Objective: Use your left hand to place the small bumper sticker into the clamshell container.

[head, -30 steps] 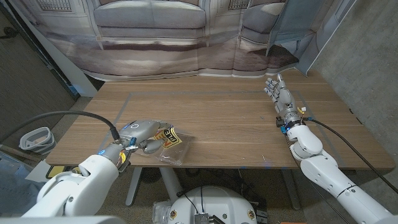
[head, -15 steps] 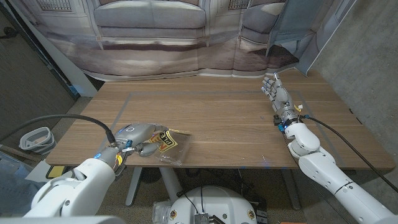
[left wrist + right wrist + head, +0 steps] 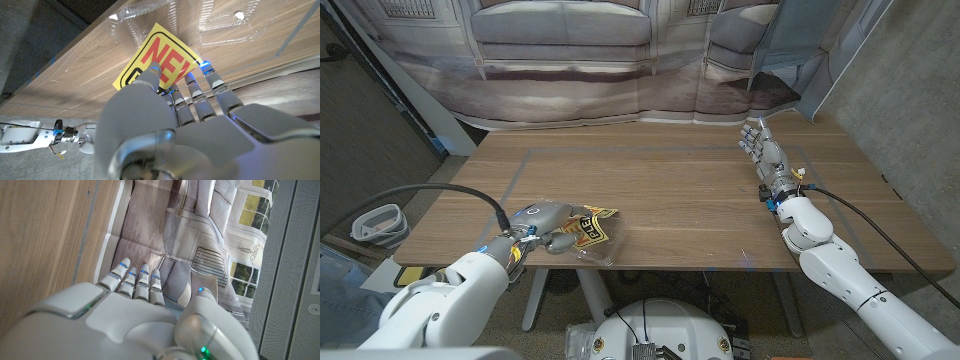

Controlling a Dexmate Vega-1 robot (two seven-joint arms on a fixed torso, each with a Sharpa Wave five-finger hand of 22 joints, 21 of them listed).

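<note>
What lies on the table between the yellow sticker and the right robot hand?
The clear plastic container, then bare wood: in the head view, nothing else lies on the table between the sticker and the right robot hand.

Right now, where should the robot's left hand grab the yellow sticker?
Probably by the near edge of the yellow sticker, coming from the robot's side. It is thin, so a thumb-and-finger pinch suits it. The left hand already has its fingertips there.
</note>
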